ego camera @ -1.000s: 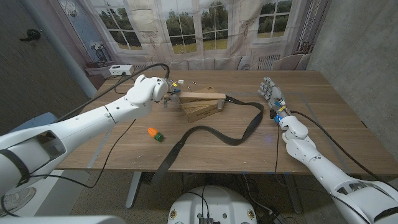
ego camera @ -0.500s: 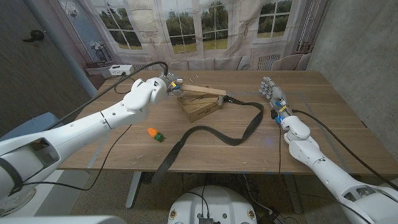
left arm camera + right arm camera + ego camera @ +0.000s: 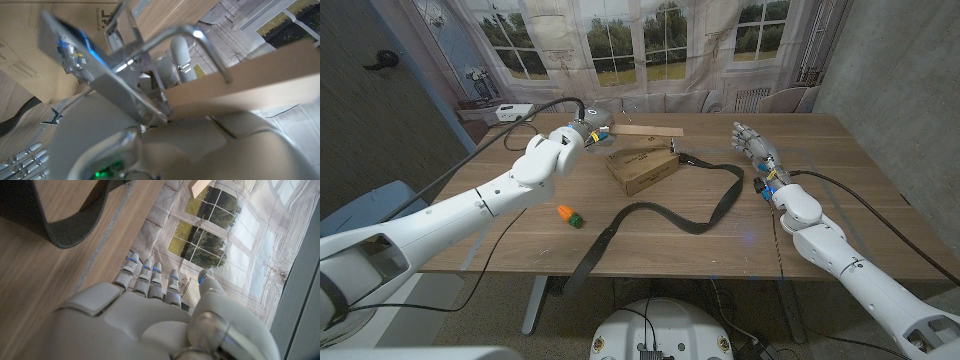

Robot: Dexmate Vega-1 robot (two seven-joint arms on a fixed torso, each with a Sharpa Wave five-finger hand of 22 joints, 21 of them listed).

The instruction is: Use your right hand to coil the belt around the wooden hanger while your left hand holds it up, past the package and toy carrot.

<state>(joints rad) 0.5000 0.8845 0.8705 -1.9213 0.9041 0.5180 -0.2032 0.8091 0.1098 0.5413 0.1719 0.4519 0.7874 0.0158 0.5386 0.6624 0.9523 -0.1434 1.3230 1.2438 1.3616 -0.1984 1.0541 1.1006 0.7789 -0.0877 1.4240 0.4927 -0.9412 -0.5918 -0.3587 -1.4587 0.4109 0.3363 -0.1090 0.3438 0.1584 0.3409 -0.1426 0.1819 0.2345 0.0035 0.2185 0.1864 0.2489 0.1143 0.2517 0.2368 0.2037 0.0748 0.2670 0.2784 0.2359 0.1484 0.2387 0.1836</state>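
Left robot hand (image 3: 588,133) grips the hanger (image 3: 645,131) above the package (image 3: 640,169); right robot hand (image 3: 756,146) hovers open beside the belt (image 3: 705,215).

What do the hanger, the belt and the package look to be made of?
The hanger, held up by the left hand, looks like pale unpainted wood with a bright metal hook. The belt seems dark matte woven or leather-like strap; it bends limply. The package appears to be plain brown cardboard, printed.
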